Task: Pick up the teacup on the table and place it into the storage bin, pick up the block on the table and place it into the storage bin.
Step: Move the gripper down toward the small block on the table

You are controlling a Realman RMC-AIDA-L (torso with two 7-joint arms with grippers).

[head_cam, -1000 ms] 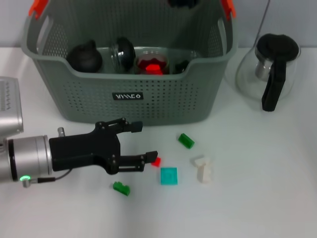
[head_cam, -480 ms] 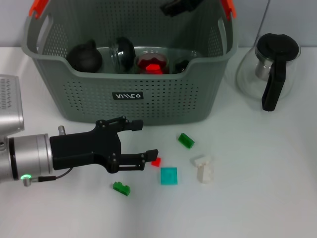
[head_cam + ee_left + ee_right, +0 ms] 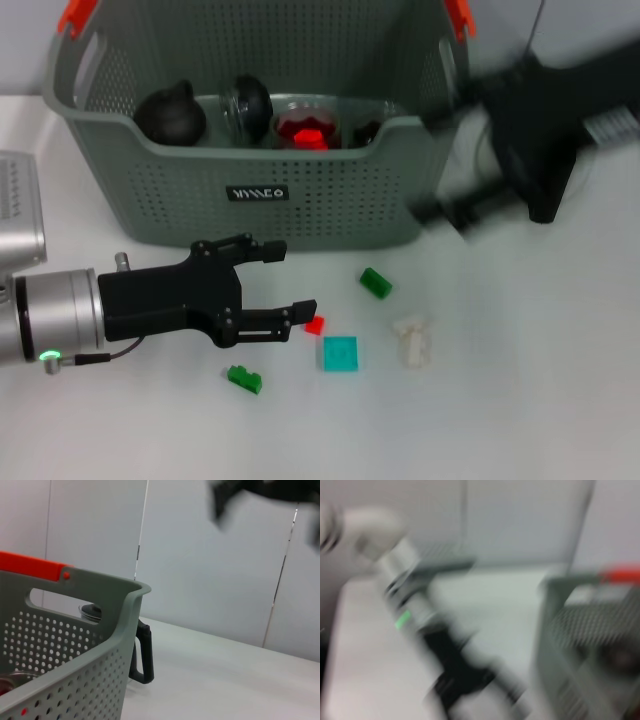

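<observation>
The grey-green storage bin [image 3: 330,200] stands at the back of the table, and its wall and orange clip also show at the left of the left wrist view [image 3: 75,640]. Inside it lie a black pot [image 3: 170,115], a glass lid [image 3: 248,100] and what looks like a glass teacup [image 3: 305,128] showing red. No teacup stands on the table. My left gripper [image 3: 288,281] hovers open in front of the bin, its lower finger next to a small red block [image 3: 315,325]. My right gripper [image 3: 440,165], blurred by motion, is right of the bin with fingers spread and nothing between them.
Loose blocks lie in front of the bin: teal [image 3: 340,353], two green [image 3: 376,283] [image 3: 243,379] and white [image 3: 410,342]. A glass pot with a black handle [image 3: 547,205] stands at the right behind the right arm, also seen beyond the bin [image 3: 142,652].
The right arm swept from above the bin's back edge out to the right, in front of the glass pot. The left gripper has barely moved.
</observation>
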